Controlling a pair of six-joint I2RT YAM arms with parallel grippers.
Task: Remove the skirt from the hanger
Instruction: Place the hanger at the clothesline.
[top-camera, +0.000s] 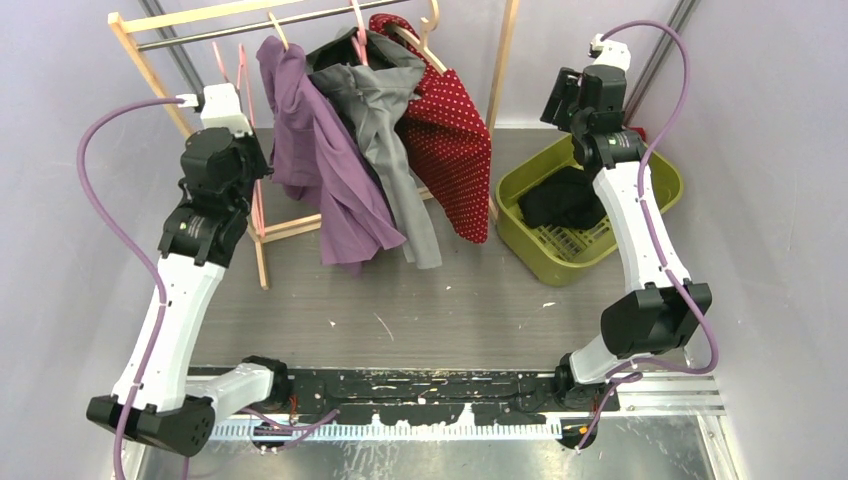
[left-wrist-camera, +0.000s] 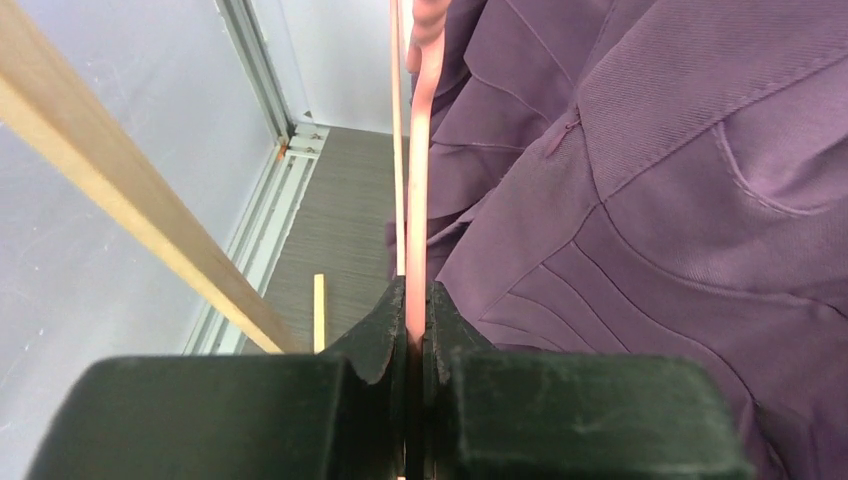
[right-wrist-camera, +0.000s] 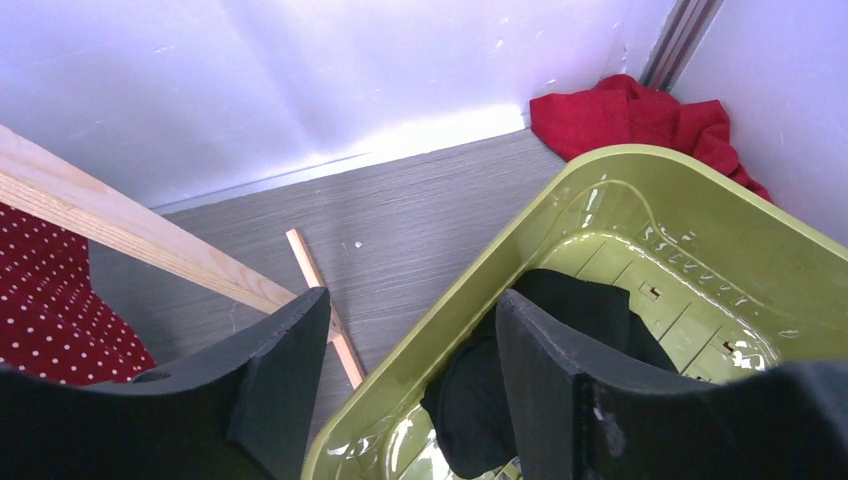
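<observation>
The pink plastic hanger (left-wrist-camera: 414, 180) is clamped in the left end effector (left-wrist-camera: 415, 310) at 10 o'clock. The right end effector (right-wrist-camera: 410, 370) is spread empty over the olive-green plastic basket (right-wrist-camera: 620, 153) at 2 o'clock, where the black skirt (top-camera: 562, 200) lies. Drop-off seems done; a clean retreat is called for next.

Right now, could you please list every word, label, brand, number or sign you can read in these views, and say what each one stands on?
No text can be read in any view.
The green bin, the wooden rack and the pink hanger carry no visible print.
The red garment shows only white dots, not characters.
</observation>
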